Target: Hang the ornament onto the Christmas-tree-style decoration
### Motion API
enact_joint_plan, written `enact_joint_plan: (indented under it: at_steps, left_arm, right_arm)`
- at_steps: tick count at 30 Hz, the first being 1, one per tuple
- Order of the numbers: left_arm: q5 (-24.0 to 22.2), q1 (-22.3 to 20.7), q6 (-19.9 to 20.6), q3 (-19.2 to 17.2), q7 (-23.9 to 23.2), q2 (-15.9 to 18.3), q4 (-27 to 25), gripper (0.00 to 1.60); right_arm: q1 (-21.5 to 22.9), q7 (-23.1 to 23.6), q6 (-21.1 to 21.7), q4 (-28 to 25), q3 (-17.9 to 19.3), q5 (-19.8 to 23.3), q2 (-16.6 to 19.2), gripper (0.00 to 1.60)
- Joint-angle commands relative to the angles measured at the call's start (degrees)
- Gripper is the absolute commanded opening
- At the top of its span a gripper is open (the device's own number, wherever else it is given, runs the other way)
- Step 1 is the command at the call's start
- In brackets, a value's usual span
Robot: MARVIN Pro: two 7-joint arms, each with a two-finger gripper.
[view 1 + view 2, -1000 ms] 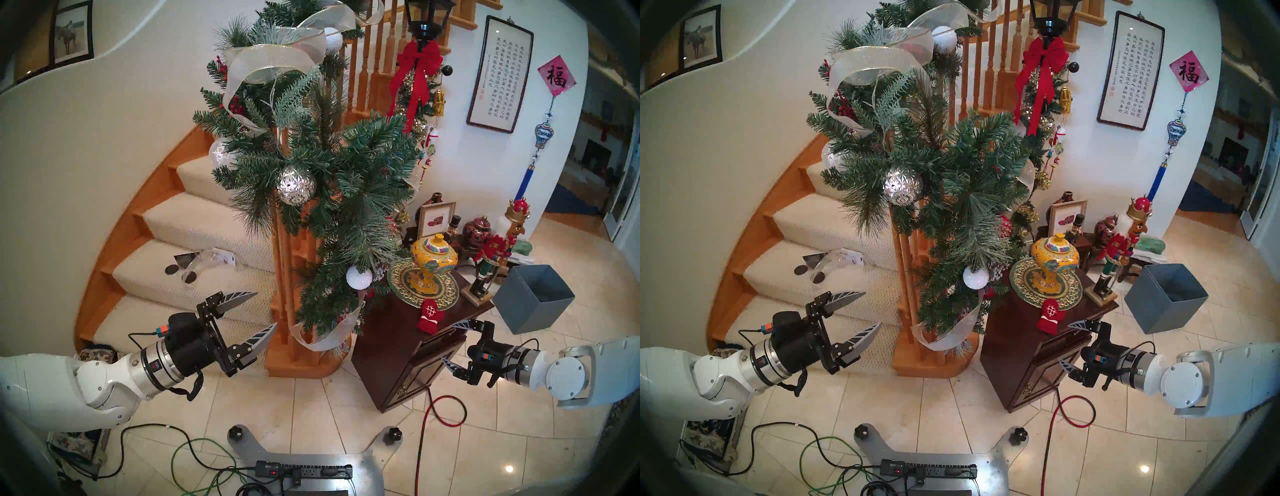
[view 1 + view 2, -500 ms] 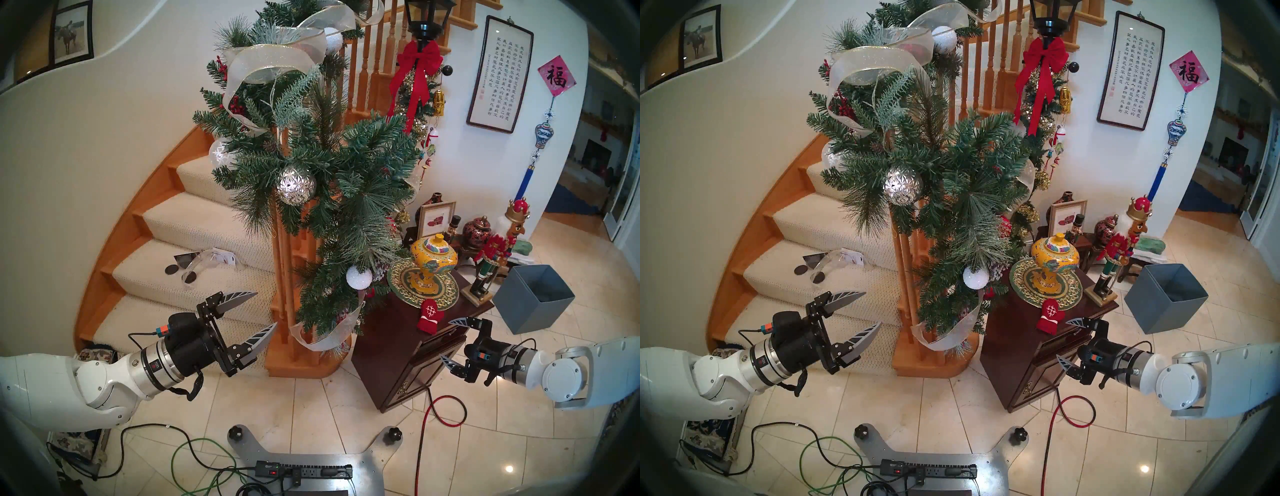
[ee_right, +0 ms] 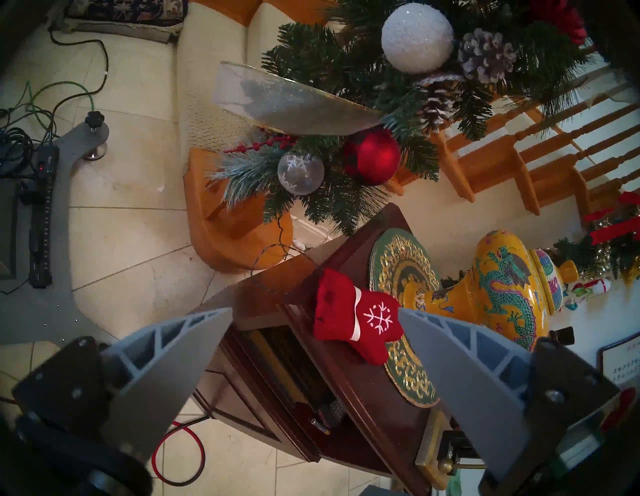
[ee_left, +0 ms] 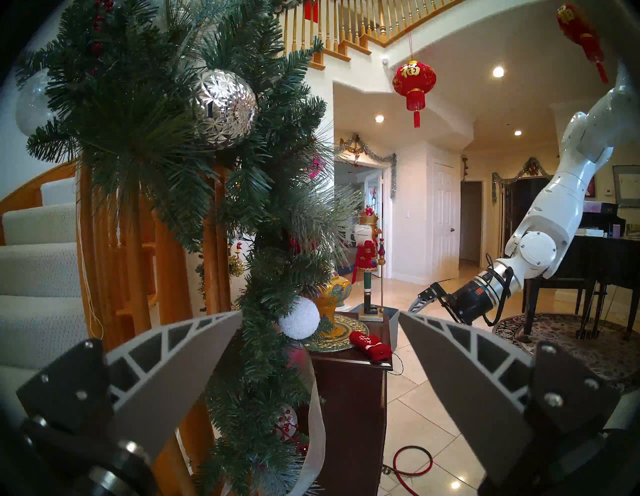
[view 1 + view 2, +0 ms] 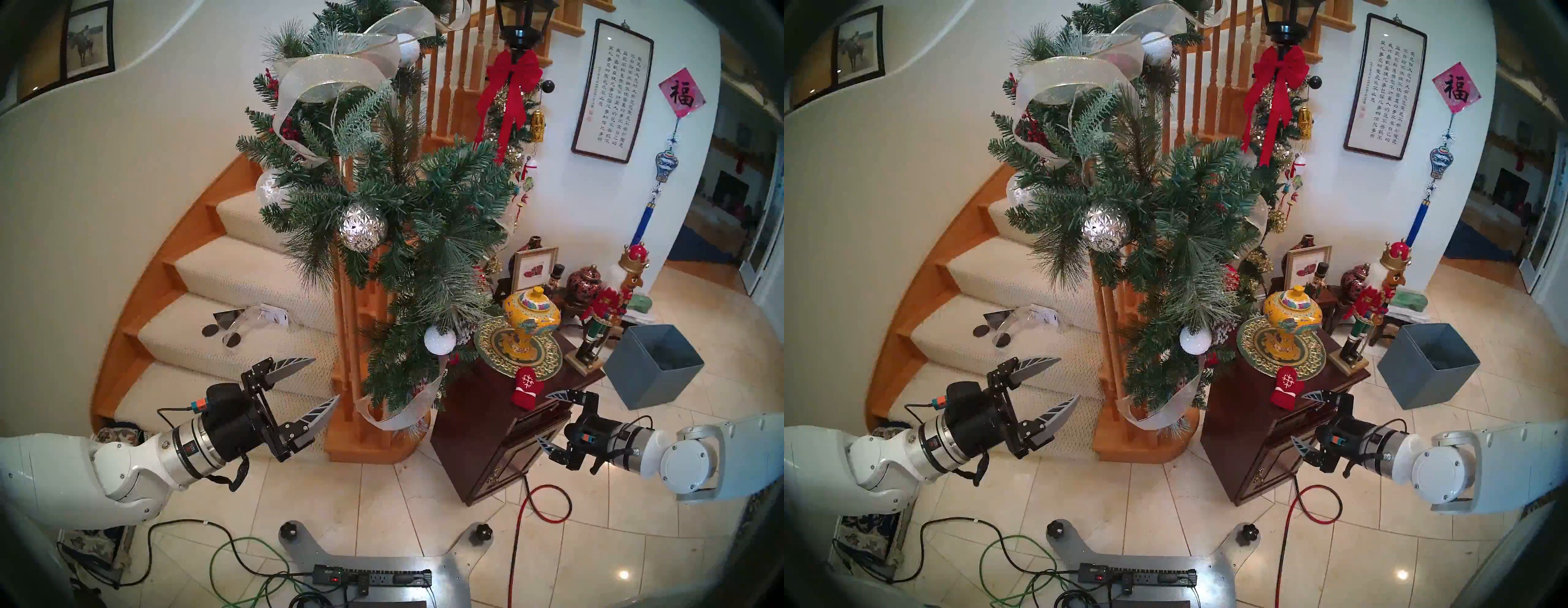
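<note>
My right gripper [image 5: 548, 418] hangs with its two grey ribbed fingers spread wide and nothing between them, just off the front edge of the dark brown wooden cabinet [image 5: 475, 407]. From my head it sits at about four o'clock of the small red fabric mitten with a white snowflake and white cuff stripe [image 5: 526, 387], close to it but not touching. In my right wrist view that mitten [image 3: 353, 320] lies flat on the cabinet top, its cuff toward the cabinet's corner and its other end overlapping the rim of the round green-and-gold plate [image 3: 412, 377], at about twelve o'clock between my fingertips. The yellow porcelain lidded jar with a green dragon [image 3: 498, 294] stands on the plate, at three o'clock of the mitten. The bushy green pine garland with frosted tips, silver and white balls and sheer silver ribbon [image 5: 407, 237] drapes down the wooden stair railing [image 5: 345, 339], at about eleven o'clock of the mitten and well apart from it. My left gripper [image 5: 326, 379] is likewise wide open and empty, held level at nine o'clock of the garland's lower end.
</note>
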Motion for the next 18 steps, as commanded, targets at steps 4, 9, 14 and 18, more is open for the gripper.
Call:
enact_joint_plan:
  at_steps: [4, 9, 14, 18]
  left_arm:
    - [0.03, -0.12, -0.06, -0.12, -0.03, 0.0, -0.06, 1.6]
    - [0.03, -0.12, -0.06, -0.12, -0.02, 0.0, -0.06, 1.6]
    - [0.03, -0.12, -0.06, -0.11, -0.01, 0.0, -0.06, 1.6]
    - [0.03, -0.12, -0.05, -0.11, -0.01, 0.0, -0.06, 1.6]
  right_arm:
    - [-2.23, 1.1, 0.7, -0.37, 3.46, -0.48, -0.28, 1.6]
    - [-3.42, 1.84, 1.16, -0.26, 4.85, -0.49, -1.05, 1.6]
    - [-4.66, 2.44, 1.63, -0.05, 6.29, -0.37, -2.11, 1.6]
    - [-5.65, 2.74, 1.96, 0.26, 7.42, -0.23, -3.06, 1.6]
